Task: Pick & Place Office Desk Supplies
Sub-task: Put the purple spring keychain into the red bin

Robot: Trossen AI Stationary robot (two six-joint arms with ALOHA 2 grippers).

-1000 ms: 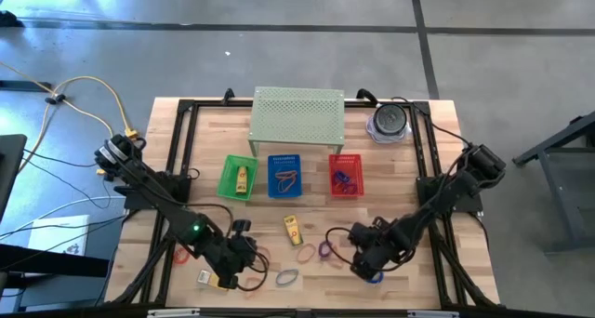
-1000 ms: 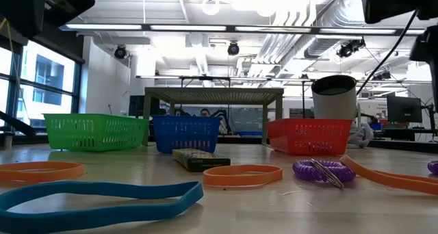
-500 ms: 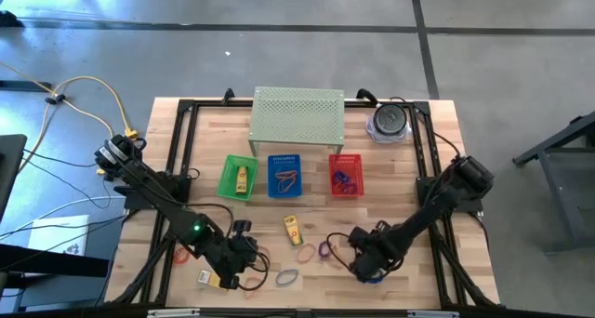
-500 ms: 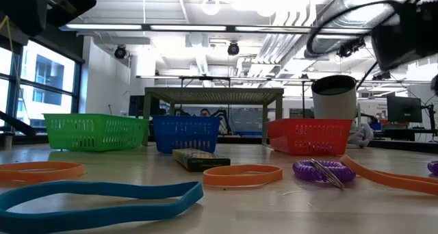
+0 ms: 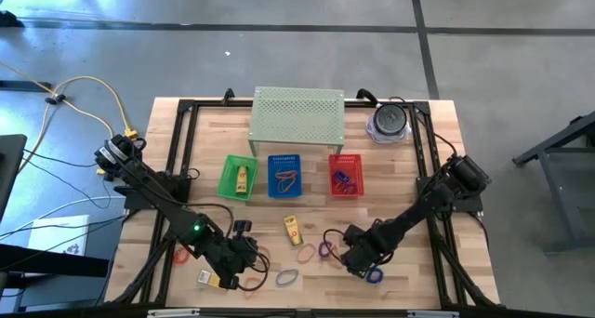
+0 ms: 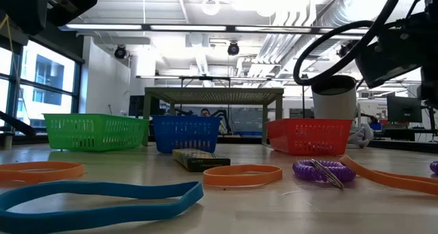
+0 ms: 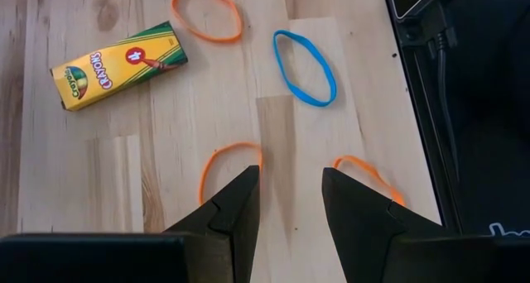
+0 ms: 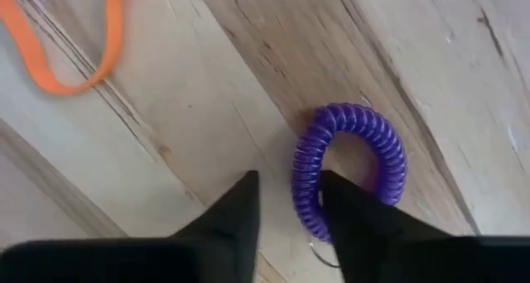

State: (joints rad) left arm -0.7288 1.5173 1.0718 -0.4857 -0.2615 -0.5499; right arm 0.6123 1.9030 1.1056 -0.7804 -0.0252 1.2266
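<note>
Currently the right gripper [image 8: 288, 202] sits low over the tabletop [image 5: 409, 183] in the lower right of the high view, directly over a purple coil band [image 8: 348, 171]. Wrist view: jaws narrow, one side of the coil lying between the two fingertips. Whether the coil is pinched or merely straddled I cannot tell; it lies flat on the wood, not lifted. Judgement: this is the closing part of a pick, approached straight down so one finger goes inside the ring and one outside.

Left gripper [image 7: 290, 200] hovers over the lower left of the tabletop, jaws part open and empty, with an orange band [image 7: 225, 165] just beside one fingertip and another orange band [image 7: 364, 174] beside the other. A blue band [image 7: 304, 67] and a yellow crayon box [image 7: 124, 64] lie farther out.

Sorting targets in the middle of the high view: green basket [image 5: 226, 177] holds a yellow packet, blue basket [image 5: 272, 169] holds bands, red basket [image 5: 333, 181] holds a blue item. They stand in a row in front of the perforated shelf [image 5: 297, 115], presumably so either arm can reach them.

Loose supplies remain across the lower centre of the high view; task appears partly done.
</note>
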